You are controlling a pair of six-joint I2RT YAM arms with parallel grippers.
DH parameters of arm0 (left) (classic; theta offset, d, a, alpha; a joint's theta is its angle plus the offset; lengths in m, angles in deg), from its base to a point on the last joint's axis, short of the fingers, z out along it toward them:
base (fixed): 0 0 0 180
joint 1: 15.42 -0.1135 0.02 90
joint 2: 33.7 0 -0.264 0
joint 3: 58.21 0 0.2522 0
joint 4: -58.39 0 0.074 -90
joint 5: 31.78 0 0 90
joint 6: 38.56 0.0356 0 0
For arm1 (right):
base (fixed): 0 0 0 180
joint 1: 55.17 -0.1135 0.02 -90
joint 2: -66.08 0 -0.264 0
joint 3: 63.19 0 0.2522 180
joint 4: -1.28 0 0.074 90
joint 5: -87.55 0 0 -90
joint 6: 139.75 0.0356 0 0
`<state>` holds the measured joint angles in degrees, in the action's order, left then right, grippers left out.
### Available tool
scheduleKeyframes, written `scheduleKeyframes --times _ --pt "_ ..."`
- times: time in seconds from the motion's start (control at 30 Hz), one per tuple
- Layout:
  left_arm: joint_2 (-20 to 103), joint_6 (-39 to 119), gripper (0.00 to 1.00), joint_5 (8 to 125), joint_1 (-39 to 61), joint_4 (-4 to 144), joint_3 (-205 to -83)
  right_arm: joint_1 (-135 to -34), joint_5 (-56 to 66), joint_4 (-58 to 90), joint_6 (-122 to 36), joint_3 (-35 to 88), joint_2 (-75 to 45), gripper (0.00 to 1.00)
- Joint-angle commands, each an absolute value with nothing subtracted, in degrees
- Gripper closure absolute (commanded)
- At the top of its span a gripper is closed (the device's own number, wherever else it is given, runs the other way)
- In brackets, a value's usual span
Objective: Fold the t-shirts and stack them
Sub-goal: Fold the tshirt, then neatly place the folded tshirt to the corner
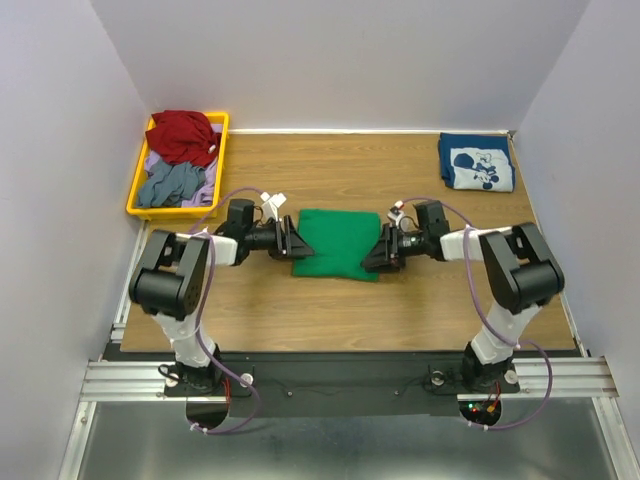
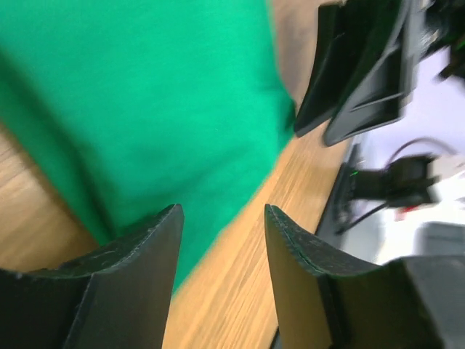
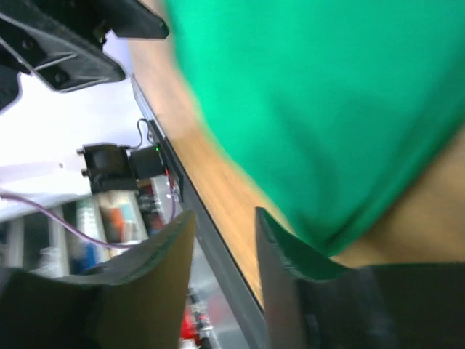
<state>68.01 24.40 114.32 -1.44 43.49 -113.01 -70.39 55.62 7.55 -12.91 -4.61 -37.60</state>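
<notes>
Green t-shirt (image 1: 338, 244) lies folded flat at table centre; navy t-shirt (image 1: 476, 162) sits folded at 2 o'clock. The cloth looks light, soft and floppy, so it would likely sag open unless pinched at both side edges together. Left gripper (image 1: 298, 242) is at the shirt's 9 o'clock edge, fingers apart, nothing between them. Right gripper (image 1: 377, 254) is at the 3 o'clock edge — also apart, empty. Can't tell whether either touches the hem.

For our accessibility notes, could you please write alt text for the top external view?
A folded green shirt lies in the middle with the left gripper at its left edge and the right gripper at its right edge. A folded navy shirt sits at the far right corner, and a yellow bin of clothes at the far left.
</notes>
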Motion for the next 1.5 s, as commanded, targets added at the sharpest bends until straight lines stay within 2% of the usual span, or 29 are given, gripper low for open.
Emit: scheduleKeyframes --times 0.0,0.17,0.2,0.4,0.5,0.63,0.87,1.07,1.13,1.23,1.27,1.3,1.37,1.47 --pt "53.0 45.16 0.4 108.97 1.44 58.82 -117.66 -69.94 54.87 13.79 -19.95 -5.21 -23.7 0.53" --pt "44.97 65.47 0.39 92.17 12.07 68.98 -123.29 -66.87 49.33 14.95 -17.59 -8.81 -14.43 0.41" --pt "44.35 71.16 0.39 86.75 17.74 70.82 -124.0 -65.99 47.67 14.95 -17.15 -9.43 -13.9 0.38" --pt "46.7 86.67 0.31 68.02 34.57 67.78 -123.21 -57.55 42.74 16.62 -12.58 -10.84 -15.47 0.3" --pt "49.95 93.27 0.32 63.6 40.99 64.7 -122.69 -55.52 39.75 17.67 -9.41 -9.88 -17.23 0.3" --pt "54.87 96.62 0.4 62.62 43.9 63.02 -124.17 -55.43 37.64 17.59 -6.34 -10.66 -16.8 0.3" --pt "62.88 101.18 0.41 63.67 44.17 61.0 -126.2 -55.43 35.79 17.59 -5.63 -11.37 -16.8 0.29" --pt "68.16 104.0 0.46 64.11 44.17 58.27 -127.43 -55.35 36.22 17.67 -3.09 -11.63 -18.82 0.29" --pt "70.0 104.36 0.51 63.23 44.08 56.96 -127.52 -55.43 36.75 17.59 -2.38 -11.9 -19.78 0.28" --pt "70.88 103.13 0.68 63.93 43.73 56.42 -127.96 -55.43 35.88 17.41 -2.29 -11.81 -20.66 0.27" --pt "70.8 102.69 0.74 64.37 43.29 56.51 -128.39 -55.43 35.79 17.41 -2.29 -11.72 -20.84 0.27" --pt "70.71 101.73 0.86 65.77 43.12 56.86 -128.66 -55.43 35.61 17.41 -2.38 -11.46 -21.19 0.26" --pt "69.92 100.67 0.98 67.53 42.59 58.09 -129.62 -55.43 35.44 16.97 -1.5 -11.11 -21.72 0.25" --pt "68.52 97.95 1.0 72.01 41.27 61.07 -132.0 -55.43 36.31 15.57 0.69 -10.84 -23.47 0.24"
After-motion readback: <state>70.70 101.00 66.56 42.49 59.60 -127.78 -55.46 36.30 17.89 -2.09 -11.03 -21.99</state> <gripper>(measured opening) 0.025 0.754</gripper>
